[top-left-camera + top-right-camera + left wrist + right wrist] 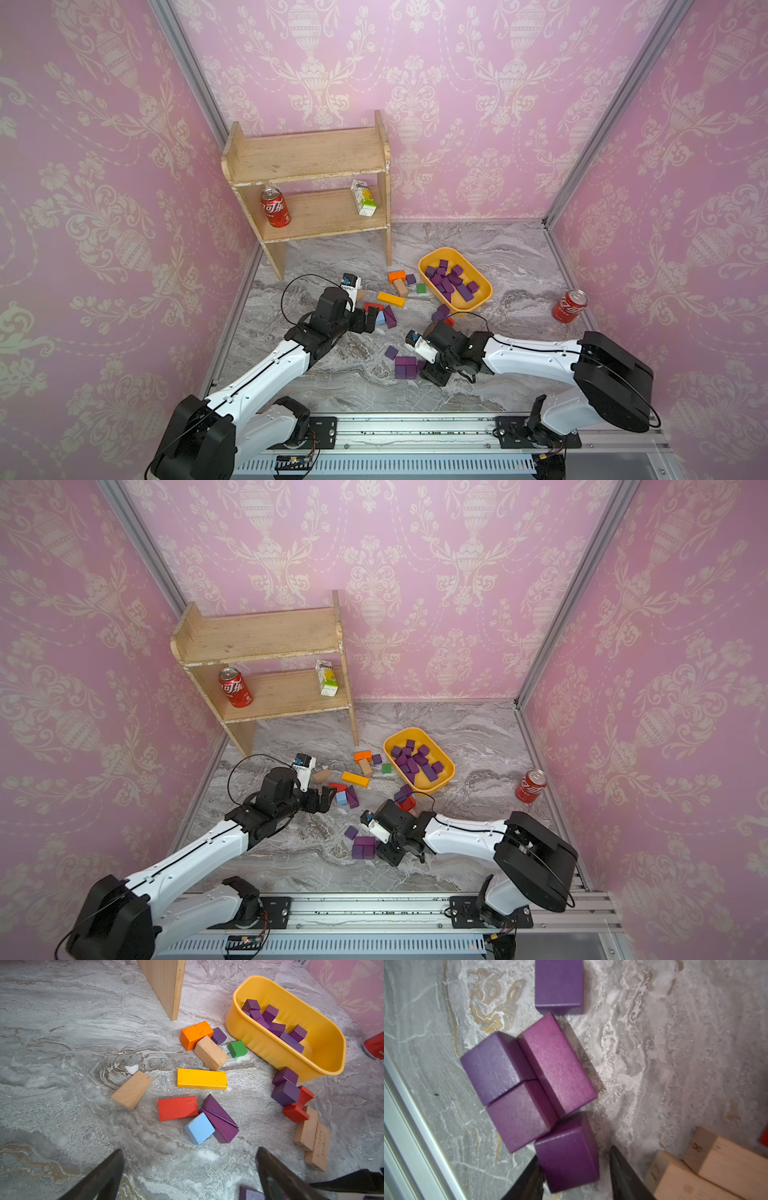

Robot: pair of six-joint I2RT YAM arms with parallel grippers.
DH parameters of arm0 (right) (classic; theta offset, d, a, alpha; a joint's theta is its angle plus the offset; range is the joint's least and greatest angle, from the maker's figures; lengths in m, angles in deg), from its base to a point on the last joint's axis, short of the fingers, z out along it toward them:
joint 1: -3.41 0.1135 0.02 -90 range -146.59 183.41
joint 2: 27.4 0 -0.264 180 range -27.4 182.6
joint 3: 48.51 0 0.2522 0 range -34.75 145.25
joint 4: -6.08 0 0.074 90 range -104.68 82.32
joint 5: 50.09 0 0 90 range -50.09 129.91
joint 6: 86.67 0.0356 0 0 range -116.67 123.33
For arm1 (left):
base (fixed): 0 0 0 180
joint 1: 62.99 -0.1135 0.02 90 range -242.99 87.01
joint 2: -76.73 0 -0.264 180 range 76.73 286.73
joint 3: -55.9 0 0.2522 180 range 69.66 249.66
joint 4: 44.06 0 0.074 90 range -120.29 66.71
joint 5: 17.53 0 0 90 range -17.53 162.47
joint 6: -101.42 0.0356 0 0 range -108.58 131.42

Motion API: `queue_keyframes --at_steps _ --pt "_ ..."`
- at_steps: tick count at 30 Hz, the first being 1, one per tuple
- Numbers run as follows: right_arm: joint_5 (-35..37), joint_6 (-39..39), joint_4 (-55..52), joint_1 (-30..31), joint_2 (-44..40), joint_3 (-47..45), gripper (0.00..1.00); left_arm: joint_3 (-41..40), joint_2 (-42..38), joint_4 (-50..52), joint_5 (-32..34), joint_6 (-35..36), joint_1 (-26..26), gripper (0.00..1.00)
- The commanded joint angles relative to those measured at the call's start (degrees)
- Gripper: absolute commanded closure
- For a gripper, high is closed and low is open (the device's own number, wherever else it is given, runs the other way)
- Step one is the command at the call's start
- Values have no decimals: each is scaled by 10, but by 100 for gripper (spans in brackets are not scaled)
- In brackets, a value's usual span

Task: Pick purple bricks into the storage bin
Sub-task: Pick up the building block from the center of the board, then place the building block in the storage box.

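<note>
The yellow-orange storage bin [478, 305] [259, 1047] holds several purple bricks [451, 280]. More purple bricks lie loose. Two wedges [220, 1120] sit by a blue block, one cube [218, 1035] sits by the orange block, and a pair [285, 1093] lies at the bin's near end. A cluster [405, 365] [556, 1064] lies near the front. In both top views my right gripper [433, 375] [388, 854] is low at this cluster. Its jaws straddle one purple cube [569, 1159]; one finger touches it and a gap shows at the other. My left gripper [370, 322] [190, 1149] stands open and holds nothing, short of the wedges.
A wooden shelf [307, 183] at the back left holds a cola can [275, 207] and a carton [363, 198]. Another cola can [569, 306] stands right of the bin. Orange [195, 1033], yellow [201, 1078], red [177, 1108], green [237, 1049] and tan [132, 1089] blocks lie scattered.
</note>
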Motion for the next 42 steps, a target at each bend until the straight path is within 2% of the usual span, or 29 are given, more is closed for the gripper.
queue_keyframes --at_steps 1,15,23,30,35,42 --pt "13 -2 -12 6 5 12 50 -7 -7 2 17 -4 1 1" --pt "0 -10 4 5 50 32 52 -7 -8 3 18 -2 1 1" --pt "13 -3 -4 5 62 46 73 -8 -9 4 21 -1 1 1" --pt "45 4 -27 2 41 68 79 -4 -6 2 19 0 1 1" --pt "37 10 -45 -30 29 106 80 -3 -7 -2 18 -1 1 1" --pt "57 6 -65 -114 11 179 79 -6 0 -18 15 -4 1 1"
